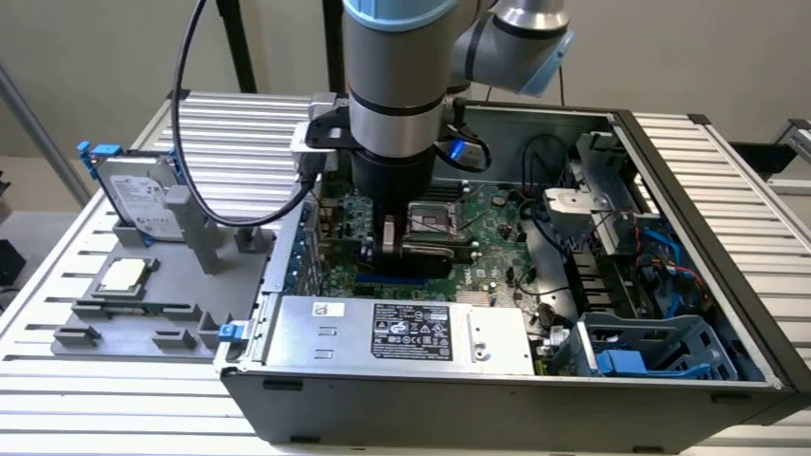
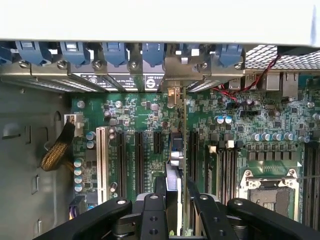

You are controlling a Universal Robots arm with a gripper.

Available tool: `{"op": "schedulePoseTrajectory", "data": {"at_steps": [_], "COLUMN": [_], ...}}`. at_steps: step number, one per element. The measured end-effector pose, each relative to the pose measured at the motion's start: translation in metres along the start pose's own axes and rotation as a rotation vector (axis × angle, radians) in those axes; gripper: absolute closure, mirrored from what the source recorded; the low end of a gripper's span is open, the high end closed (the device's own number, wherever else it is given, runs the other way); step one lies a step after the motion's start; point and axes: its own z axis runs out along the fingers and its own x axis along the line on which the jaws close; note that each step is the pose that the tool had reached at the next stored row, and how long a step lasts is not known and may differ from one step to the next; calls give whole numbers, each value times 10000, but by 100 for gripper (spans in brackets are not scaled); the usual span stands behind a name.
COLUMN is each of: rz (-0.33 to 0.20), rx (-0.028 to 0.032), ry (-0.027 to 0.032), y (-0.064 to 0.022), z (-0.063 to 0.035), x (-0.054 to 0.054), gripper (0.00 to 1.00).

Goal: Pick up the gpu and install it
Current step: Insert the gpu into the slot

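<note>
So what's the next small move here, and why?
Probably a short, straight press down: the gripper holds the gpu upright on edge among the expansion slots, its bracket at the rear openings. Whether it is seated cannot be told.

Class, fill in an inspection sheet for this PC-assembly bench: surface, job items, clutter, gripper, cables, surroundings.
Surface: ribbed metal table carrying an open computer case and a grey parts fixture.
Job's things: gpu seen edge-on, standing upright between the gripper fingers over the motherboard slots, its bracket at the rear slot row.
Clutter: hard drive with blue rails and a processor chip in the fixture.
Gripper: gripper low inside the case, shut on the gpu.
Cables: black cable hanging to the arm; red wires and braided bundle in the case.
Surroundings: plain wall; black poles, a metal bar and dark equipment around the bench.
</note>
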Motion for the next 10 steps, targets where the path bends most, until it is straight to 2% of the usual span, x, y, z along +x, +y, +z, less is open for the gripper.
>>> {"op": "schedulePoseTrajectory", "data": {"at_steps": [6, 10], "rz": [1, 1], "rx": [-1, -1], "ry": [12, 56], "y": [9, 20], "z": [37, 61], "x": [-12, -13], "gripper": [100, 100]}}
